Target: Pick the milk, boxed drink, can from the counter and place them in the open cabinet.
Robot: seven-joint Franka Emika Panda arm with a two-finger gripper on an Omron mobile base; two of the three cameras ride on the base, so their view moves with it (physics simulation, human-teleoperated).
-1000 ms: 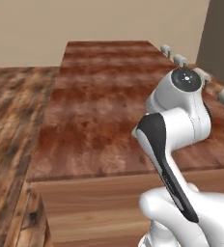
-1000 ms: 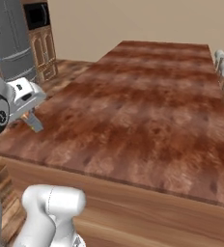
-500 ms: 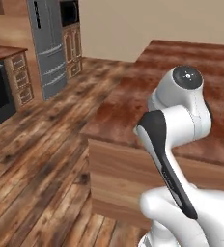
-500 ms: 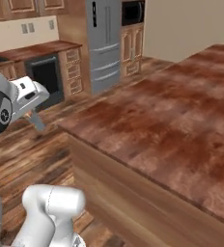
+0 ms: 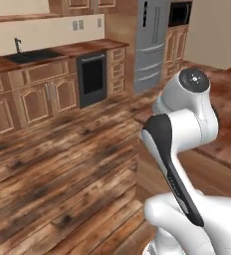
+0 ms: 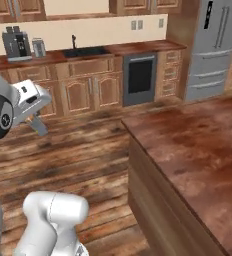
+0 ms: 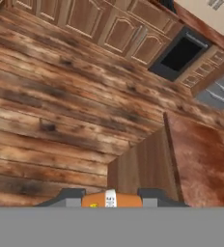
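One yellow-orange boxed drink (image 7: 111,199), white-labelled

No text can be read in these pictures.
The orange box (image 7: 111,199) at the bottom of the hand view has a white band with small dark marks, but they are too small and blurred to read. The fridge (image 6: 215,47) and oven (image 6: 140,77) show no label or number.
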